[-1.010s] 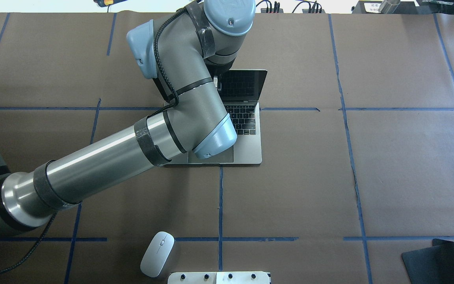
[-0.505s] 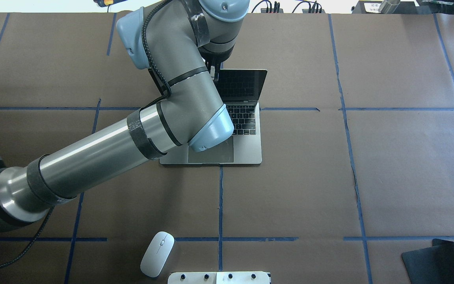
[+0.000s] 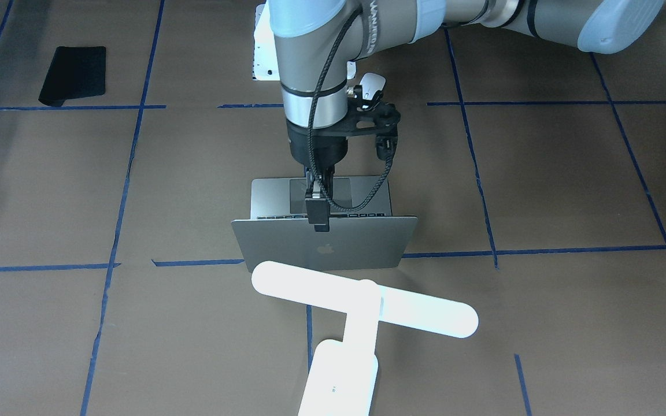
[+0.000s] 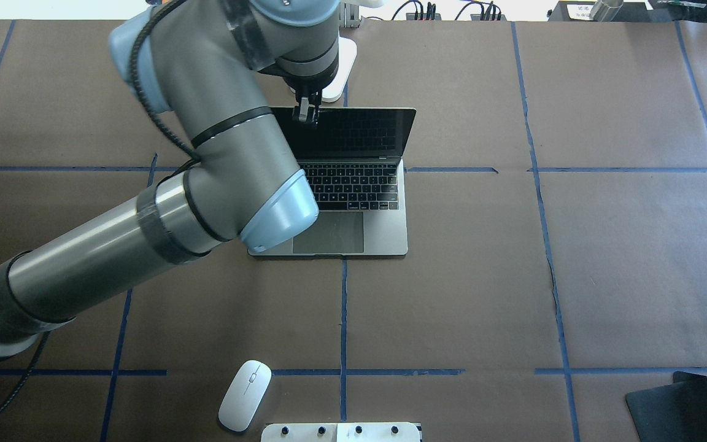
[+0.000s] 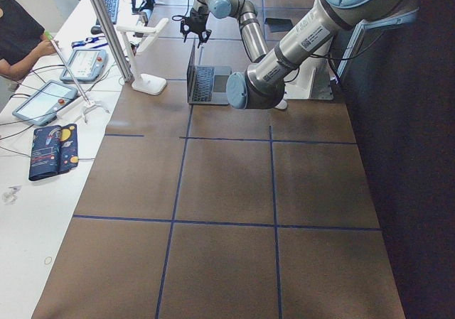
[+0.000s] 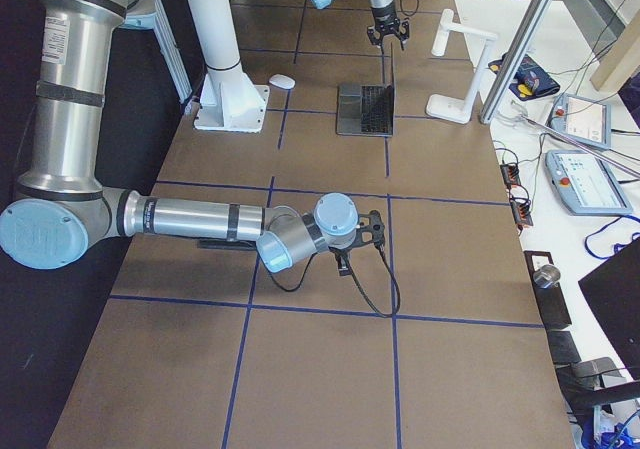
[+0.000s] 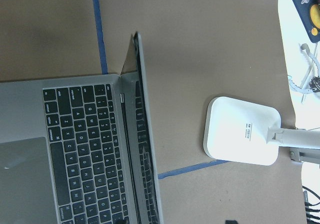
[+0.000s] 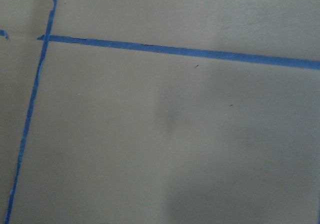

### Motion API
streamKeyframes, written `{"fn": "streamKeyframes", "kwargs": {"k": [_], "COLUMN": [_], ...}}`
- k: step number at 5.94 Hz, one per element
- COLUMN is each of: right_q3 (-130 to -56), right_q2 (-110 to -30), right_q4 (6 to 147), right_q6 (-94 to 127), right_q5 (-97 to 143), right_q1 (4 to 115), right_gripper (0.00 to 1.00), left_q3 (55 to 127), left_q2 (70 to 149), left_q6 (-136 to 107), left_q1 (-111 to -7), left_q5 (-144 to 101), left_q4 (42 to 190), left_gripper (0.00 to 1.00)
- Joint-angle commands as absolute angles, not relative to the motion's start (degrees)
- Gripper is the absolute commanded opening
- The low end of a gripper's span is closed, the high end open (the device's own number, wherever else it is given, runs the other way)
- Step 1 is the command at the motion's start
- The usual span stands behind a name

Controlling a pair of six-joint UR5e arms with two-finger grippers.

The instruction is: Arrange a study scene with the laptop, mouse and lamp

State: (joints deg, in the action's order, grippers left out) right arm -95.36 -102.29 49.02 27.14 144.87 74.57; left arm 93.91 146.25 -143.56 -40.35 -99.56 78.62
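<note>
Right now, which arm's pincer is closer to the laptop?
Left. The left pincer is at the top edge of the laptop's open lid. The right pincer hovers low over the table, far off toward the robot's right end.

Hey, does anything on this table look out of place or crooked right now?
The laptop sits square to the tape grid, but the mouse lies far from it at the robot's side of the table, angled against that grid. The black pad lies off alone near a corner.
</note>
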Motion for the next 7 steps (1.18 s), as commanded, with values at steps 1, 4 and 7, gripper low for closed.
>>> {"fn": "streamKeyframes", "kwargs": {"k": [1,4,7], "right_q3": [-102.24,-109.16,-106.71], "right_q2": [-111.56,-123.17,-125.51], "right_q4": [36.57,32.04,25.26], "right_q6": [42.94,57.29,71.48], "right_q5": [135.61,120.40,118.74], "right_q1": [61.52,42.78,32.55], "right_gripper": [1.00,0.98,0.96], "left_q3": [102.26,111.07,111.18], "left_q2": [139.95,132.47,131.57], "left_q6": [-138.54,-132.20,-132.10], "left_q1": [-40.43,-39.82,-39.73], "left_q5": [-101.69,-101.78,-101.60], "left_q4": [78.49,78.66,78.57], "left_gripper": [0.72,0.75,0.75]}}
